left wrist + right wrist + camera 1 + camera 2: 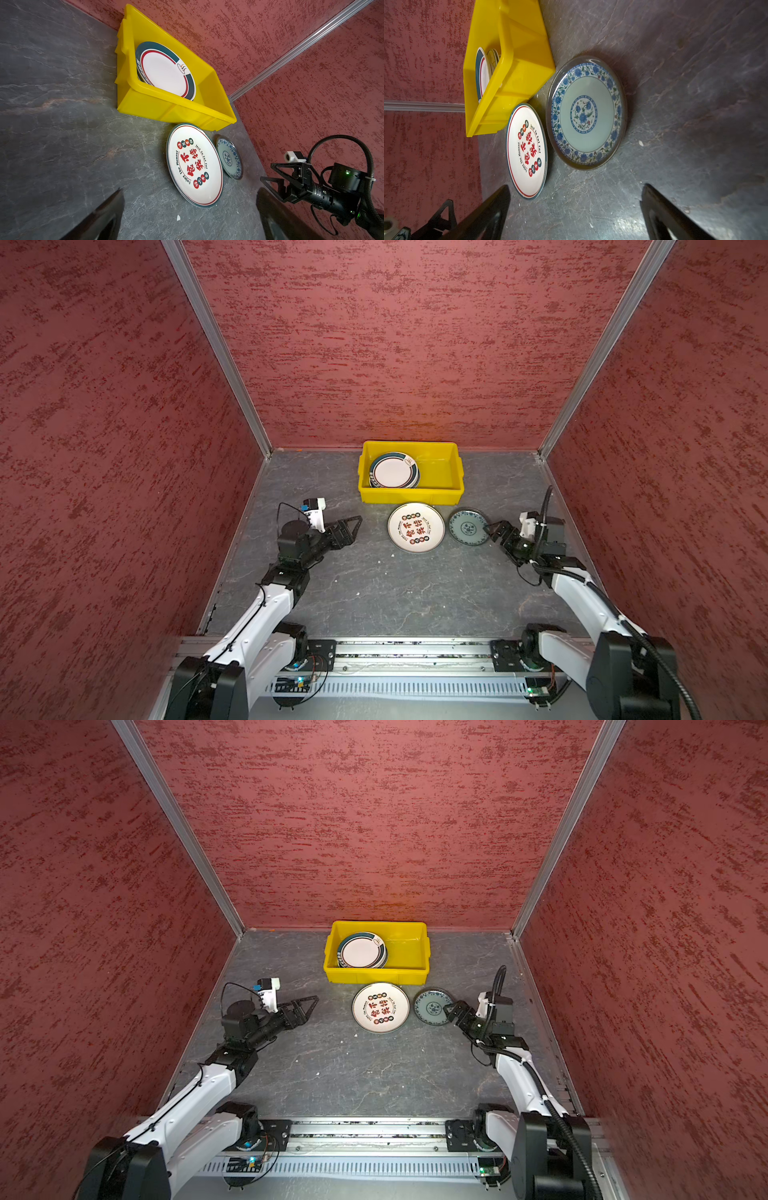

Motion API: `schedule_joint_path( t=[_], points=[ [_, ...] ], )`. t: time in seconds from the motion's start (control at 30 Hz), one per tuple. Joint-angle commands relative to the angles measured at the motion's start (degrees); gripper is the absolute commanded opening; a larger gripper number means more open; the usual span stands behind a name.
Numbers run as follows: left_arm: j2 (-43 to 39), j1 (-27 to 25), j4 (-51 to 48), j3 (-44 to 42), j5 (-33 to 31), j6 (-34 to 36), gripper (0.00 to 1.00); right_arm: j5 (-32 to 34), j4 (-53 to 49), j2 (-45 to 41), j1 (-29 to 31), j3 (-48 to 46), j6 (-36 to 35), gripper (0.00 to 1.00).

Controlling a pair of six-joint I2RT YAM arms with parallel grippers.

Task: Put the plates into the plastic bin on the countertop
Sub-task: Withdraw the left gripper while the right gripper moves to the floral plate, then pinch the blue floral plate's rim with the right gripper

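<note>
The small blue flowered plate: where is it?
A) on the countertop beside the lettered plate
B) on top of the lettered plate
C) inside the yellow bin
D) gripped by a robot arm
A: the small blue flowered plate lies flat on the countertop next to the lettered plate, outside the yellow bin.

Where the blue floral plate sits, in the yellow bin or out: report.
Out. The blue floral plate lies flat on the countertop, beside the yellow bin, not inside it.
</note>
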Motion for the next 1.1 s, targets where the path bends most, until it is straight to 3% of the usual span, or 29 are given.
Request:
schedule_joint_path(
  t=[0.0, 0.23, 0.6, 0.87, 1.07],
  points=[
    [1.16, 0.37, 4.75, -0.21, 1.24, -0.82, 1.00, -2.05, 4.84, -0.17, -0.62, -2.06, 2.27, 0.99],
    [6.35, 0.44, 9.12, -0.37, 3.63, -2.92, 0.99, -2.83, 5.35, -0.32, -1.32, -3.56, 2.64, 0.99],
    [8.11, 0.49, 9.64, -0.53, 2.60, -2.40, 0.99, -4.41, 11.40, 2.46, -1.60, -8.09, 3.43, 0.96],
    [10.86, 0.52, 10.37, 0.01, 3.45, -3.49, 0.99, -4.10, 16.10, 7.24, -1.87, -7.69, 2.34, 0.84],
    [13.67, 0.62, 12.74, 0.41, 4.62, -4.07, 0.99, -6.19, 24.48, 13.45, -1.87, -8.06, 5.67, 0.76]
  ],
)
